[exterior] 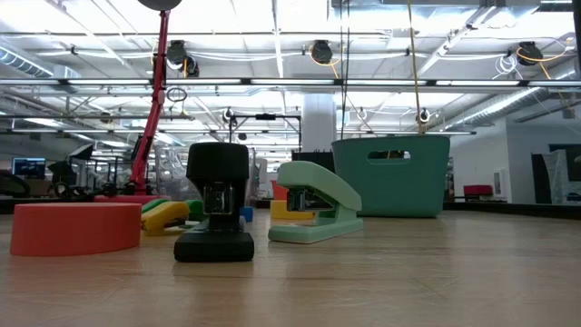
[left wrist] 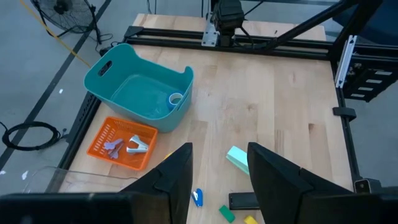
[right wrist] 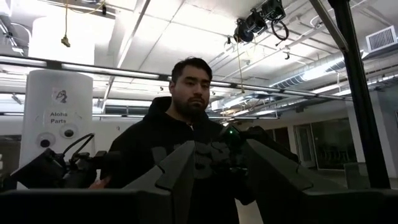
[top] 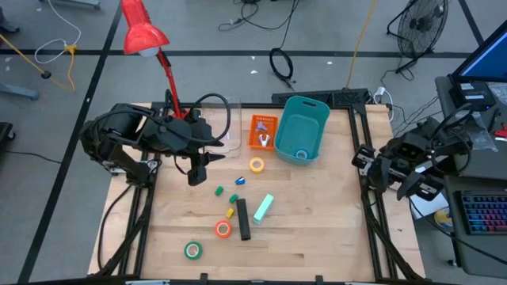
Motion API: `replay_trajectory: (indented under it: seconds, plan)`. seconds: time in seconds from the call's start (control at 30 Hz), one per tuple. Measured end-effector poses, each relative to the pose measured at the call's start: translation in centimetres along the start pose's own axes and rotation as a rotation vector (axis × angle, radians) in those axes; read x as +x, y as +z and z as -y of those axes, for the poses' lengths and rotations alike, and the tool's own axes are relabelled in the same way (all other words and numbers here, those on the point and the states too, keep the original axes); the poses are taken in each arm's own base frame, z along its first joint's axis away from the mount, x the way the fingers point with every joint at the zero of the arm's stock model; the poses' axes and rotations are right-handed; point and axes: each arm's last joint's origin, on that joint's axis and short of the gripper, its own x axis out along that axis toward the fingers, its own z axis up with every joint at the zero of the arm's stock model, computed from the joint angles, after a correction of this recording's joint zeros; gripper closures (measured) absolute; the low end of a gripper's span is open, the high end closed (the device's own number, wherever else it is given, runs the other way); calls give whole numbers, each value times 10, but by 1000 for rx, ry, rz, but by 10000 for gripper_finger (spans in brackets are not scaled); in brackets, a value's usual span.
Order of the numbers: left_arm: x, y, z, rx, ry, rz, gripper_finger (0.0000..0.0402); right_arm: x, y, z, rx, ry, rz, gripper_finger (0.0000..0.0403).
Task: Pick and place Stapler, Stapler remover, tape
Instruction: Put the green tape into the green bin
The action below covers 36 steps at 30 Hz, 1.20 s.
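Note:
A black stapler [top: 242, 219] and a mint-green stapler [top: 263, 208] lie on the wooden table near its middle. A silver stapler remover [left wrist: 140, 146] lies in a small orange tray [top: 263, 131]. Yellow tape [top: 257, 165], orange tape [top: 223, 229] and green tape [top: 192, 250] lie flat on the table. Blue tape [left wrist: 176, 98] lies inside the teal basket [top: 303, 128]. My left gripper [left wrist: 219, 152] hangs open above the table's left part, touching nothing. My right gripper [right wrist: 219, 146] is open, off the table's right edge and pointing up into the room.
Small green, blue and yellow mini staplers lie between the yellow tape and the staplers. A red lamp [top: 142, 32] stands at the far left behind my left arm. A person [right wrist: 186, 124] stands beyond the table. A keyboard [top: 483, 214] sits to the right.

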Motion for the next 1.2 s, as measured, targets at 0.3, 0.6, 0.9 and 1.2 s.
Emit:
replay_trajectory:
  seconds: [0.3,0.6,0.9,1.2]
  plan:
    - [0,0,0,-11,1,1,245,0,-1,0,5,-4,-6,268]
    - [0,2,1,-23,-5,25,245,0,-1,1,11,-5,-9,268]
    - [1,10,-1,-59,-12,96,245,0,-1,0,10,-6,-8,268]
    - [-10,27,-2,19,-360,240,245,0,-1,1,10,-7,-8,268]
